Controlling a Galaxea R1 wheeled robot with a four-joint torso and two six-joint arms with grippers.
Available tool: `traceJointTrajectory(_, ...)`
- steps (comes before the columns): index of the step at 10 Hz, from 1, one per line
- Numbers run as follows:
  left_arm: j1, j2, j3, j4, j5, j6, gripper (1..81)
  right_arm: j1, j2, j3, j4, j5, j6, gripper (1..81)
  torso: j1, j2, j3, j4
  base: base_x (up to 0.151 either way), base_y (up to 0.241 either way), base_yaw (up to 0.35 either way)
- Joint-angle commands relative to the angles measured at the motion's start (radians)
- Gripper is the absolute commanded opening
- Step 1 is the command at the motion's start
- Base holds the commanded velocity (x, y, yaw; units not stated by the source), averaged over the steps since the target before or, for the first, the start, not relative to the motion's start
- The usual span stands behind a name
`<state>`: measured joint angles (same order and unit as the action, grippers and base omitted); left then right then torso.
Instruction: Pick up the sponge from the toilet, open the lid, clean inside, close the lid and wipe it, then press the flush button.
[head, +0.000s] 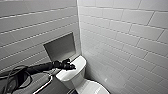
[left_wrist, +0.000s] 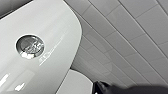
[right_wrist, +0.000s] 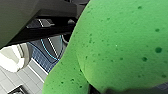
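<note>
Left gripper (head: 69, 66), grip state unreadable, hovers over the toilet (head: 80, 75) tank beside the flush button (left_wrist: 30, 46); best press squarely on the button's centre, keeping the sponge (right_wrist: 120, 45) pinched in the right gripper (right_wrist: 110, 90).

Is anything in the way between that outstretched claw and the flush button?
Nothing visible. The left gripper is over the tank, and the button lies bare on the tank's top. The sponge shows close up in the right wrist view, not on the button.
</note>
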<state>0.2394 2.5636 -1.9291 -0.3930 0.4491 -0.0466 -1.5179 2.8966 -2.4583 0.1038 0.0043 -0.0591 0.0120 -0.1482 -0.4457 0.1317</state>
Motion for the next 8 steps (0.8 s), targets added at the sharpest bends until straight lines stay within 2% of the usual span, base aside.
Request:
traceJointTrajectory(1,-0.202,0.017,-0.071,-0.023,0.048,0.005,1.0,0.001,0.008,0.023,-0.006,-0.082,-0.004,1.0,0.0,0.0,0.0,0.0,0.0,0.0,0.0)
traceJointTrajectory(3,-0.226,0.067,-0.169,-0.021,0.046,0.013,1.0,-0.002,0.009,0.035,-0.007,-0.082,-0.004,1.0,0.0,0.0,0.0,0.0,0.0,0.0,0.0)
traceJointTrajectory(5,-0.258,0.144,-0.287,0.029,0.049,0.013,1.0,-0.011,0.009,0.067,-0.007,-0.081,-0.004,1.0,0.0,0.0,-0.001,0.0,0.0,0.0,0.0)
traceJointTrajectory(8,-0.3,0.199,-0.352,0.051,0.048,0.013,1.0,-0.017,0.006,0.07,-0.001,-0.081,-0.004,1.0,0.0,0.0,-0.002,0.0,0.0,0.0,0.0)
